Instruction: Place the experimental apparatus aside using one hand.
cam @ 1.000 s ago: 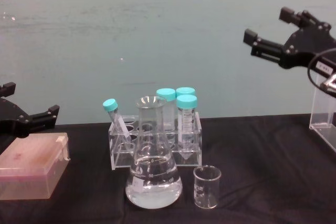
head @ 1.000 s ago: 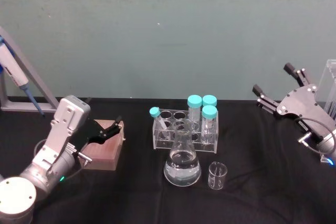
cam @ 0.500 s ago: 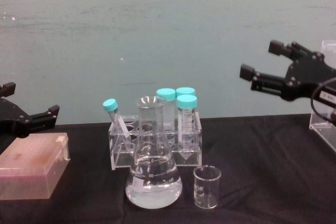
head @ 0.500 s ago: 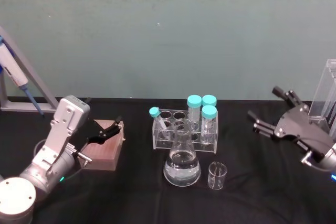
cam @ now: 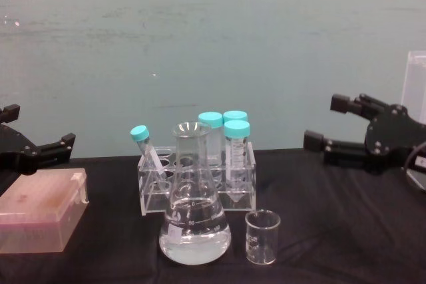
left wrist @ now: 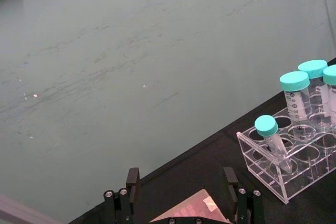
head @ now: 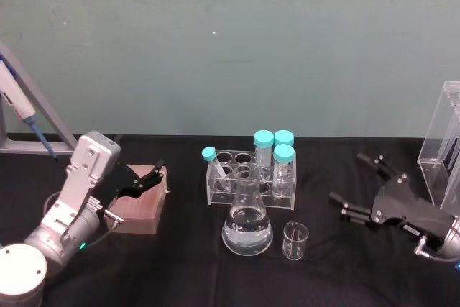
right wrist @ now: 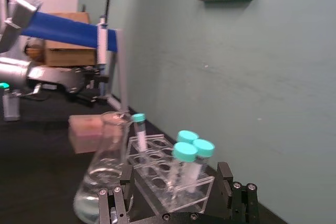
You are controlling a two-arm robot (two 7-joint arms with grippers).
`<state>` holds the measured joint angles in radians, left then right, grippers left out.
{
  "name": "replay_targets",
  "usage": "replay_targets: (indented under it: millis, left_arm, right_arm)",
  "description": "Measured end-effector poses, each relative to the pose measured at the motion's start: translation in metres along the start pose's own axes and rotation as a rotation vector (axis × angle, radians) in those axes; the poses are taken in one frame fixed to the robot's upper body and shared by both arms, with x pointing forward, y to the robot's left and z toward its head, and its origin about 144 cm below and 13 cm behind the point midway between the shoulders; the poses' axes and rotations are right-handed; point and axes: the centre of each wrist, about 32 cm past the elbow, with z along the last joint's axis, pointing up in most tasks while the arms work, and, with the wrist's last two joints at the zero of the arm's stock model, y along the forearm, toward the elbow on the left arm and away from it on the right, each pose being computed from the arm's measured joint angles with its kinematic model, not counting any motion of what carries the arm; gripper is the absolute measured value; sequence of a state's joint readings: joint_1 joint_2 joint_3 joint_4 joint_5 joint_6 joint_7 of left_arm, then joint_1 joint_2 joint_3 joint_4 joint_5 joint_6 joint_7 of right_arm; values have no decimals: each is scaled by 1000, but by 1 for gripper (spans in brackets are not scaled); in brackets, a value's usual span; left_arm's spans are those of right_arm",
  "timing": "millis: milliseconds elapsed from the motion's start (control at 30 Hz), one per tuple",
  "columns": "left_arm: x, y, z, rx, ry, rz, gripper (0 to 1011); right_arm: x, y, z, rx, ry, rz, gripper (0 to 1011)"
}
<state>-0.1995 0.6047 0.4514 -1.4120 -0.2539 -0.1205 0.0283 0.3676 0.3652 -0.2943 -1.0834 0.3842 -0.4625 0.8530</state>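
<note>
Nearest the robot, the small beaker (cam: 262, 237) and the conical flask (cam: 194, 221) of clear liquid are standing upright just beside each other in the middle of the black surface (cam: 333, 231), the beaker on the flask's right. Both are sitting untouched, not yet set aside.

Level with them but well apart on the right, the right end effector (head: 348, 177) is hanging well above the surface. Its fingers are spread wide and holding nothing, and they are pointing in toward the glassware. That sideways pose probably suits a grasp around an upright glass wall, and the beaker looks like the closest piece to it.

On the left, the left end effector (head: 153, 176) is sitting idle with its fingers apart over a corner of a pinkish box (head: 144, 206).

Just behind the flask, the clear tube rack (head: 251, 177) is carrying capped tubes, one of them leaning. Farther back on the right, a tall acrylic stand (head: 445, 141) is rising at the edge, leaving bare surface in front of it where glassware could go.

Compared with a second ago, the right end effector has come down from high beside the acrylic stand but is still well above the surface, with its fingers just as wide. The glassware, the rack and the left arm are sitting where they were.
</note>
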Motion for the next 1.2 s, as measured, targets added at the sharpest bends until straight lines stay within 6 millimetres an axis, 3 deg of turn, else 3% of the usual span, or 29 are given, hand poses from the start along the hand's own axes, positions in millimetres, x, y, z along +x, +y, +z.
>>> replay_targets:
  millis: [500, 1200]
  left_arm:
    - [0, 0, 0, 0, 0, 0, 1000]
    - [0, 0, 0, 0, 0, 0, 1000]
  right_arm:
    - [1, -3, -5, -38, 27, 124, 1003]
    - [12, 19, -14, -69, 37, 250, 1003]
